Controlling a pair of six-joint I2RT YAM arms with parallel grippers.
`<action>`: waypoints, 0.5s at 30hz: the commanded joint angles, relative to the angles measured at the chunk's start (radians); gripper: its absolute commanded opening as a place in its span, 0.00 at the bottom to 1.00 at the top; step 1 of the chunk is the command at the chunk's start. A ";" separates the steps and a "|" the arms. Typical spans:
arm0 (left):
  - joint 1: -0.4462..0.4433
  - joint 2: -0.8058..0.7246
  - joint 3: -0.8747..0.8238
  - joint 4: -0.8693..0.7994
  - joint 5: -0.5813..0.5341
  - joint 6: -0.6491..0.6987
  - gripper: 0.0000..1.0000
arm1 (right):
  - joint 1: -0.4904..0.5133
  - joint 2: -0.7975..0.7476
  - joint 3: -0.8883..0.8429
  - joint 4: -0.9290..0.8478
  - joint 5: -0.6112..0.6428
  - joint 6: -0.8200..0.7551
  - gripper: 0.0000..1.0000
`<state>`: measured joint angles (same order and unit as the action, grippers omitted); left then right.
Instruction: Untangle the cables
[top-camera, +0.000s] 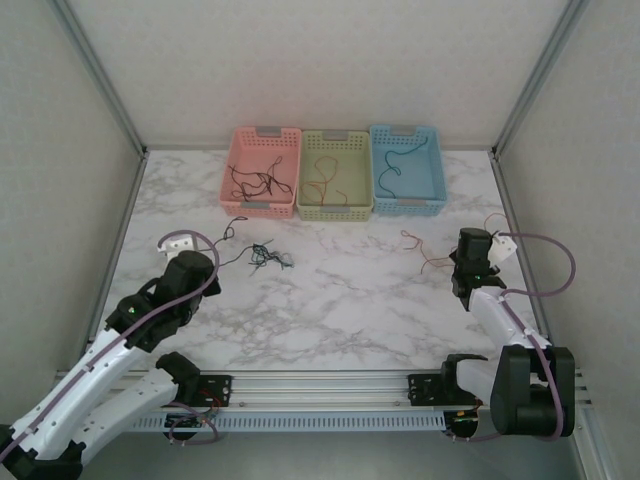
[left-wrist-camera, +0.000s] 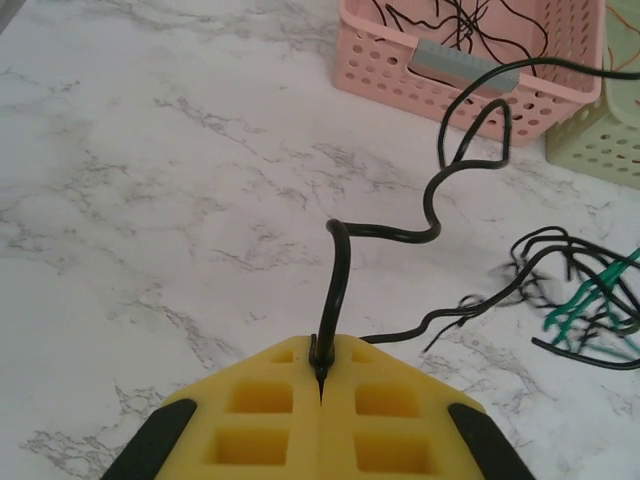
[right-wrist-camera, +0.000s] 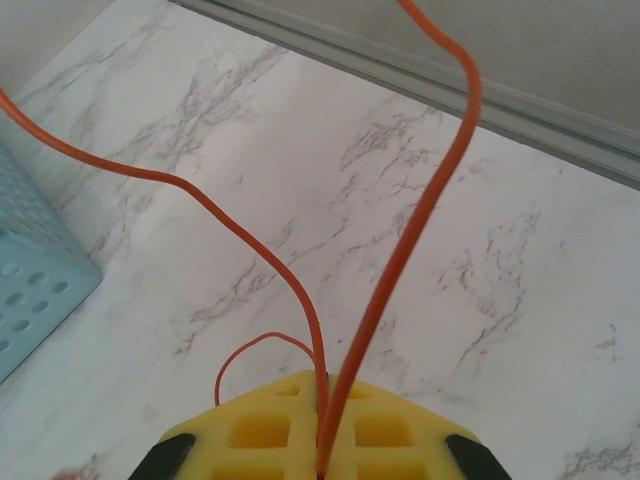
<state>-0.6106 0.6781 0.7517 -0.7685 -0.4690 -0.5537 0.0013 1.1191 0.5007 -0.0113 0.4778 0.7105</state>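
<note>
Marble-look tabletop (top-camera: 350, 310), walled L, R and back by pale panels w/ metal posts. At the far edge, three perforated plastic tubs sit in a row, touching: pink basket (top-camera: 255, 208), green basket (top-camera: 335, 211), blue basket (top-camera: 410, 208), each w/ thin curly cables (top-camera: 262, 182) inside. There's a wide bare stretch btwn the arms.

Left fingers (left-wrist-camera: 290, 405), blocky yellow pads, are pinched tight on a black cable (left-wrist-camera: 340, 260) that wriggles toward the pink basket. A small black-and-teal tangle (top-camera: 270, 258) lies near it, to the R. Right fingers (right-wrist-camera: 295, 425) are clamped on a looping orange cable (right-wrist-camera: 425, 200), close to the R edge, w/ the blue basket's corner beside.
</note>
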 joint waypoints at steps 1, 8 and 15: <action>0.012 0.015 0.015 0.011 0.048 0.005 0.00 | -0.004 -0.007 -0.020 0.039 -0.019 0.001 0.00; 0.013 0.033 0.007 0.054 0.145 0.026 0.00 | -0.003 -0.022 -0.001 0.087 -0.220 -0.052 0.00; 0.012 0.072 -0.032 0.128 0.251 0.028 0.00 | 0.022 -0.067 0.149 0.072 -0.608 -0.096 0.00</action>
<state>-0.6102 0.7395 0.7452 -0.6994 -0.2886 -0.5381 0.0048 1.0931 0.5438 0.0338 0.0860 0.6533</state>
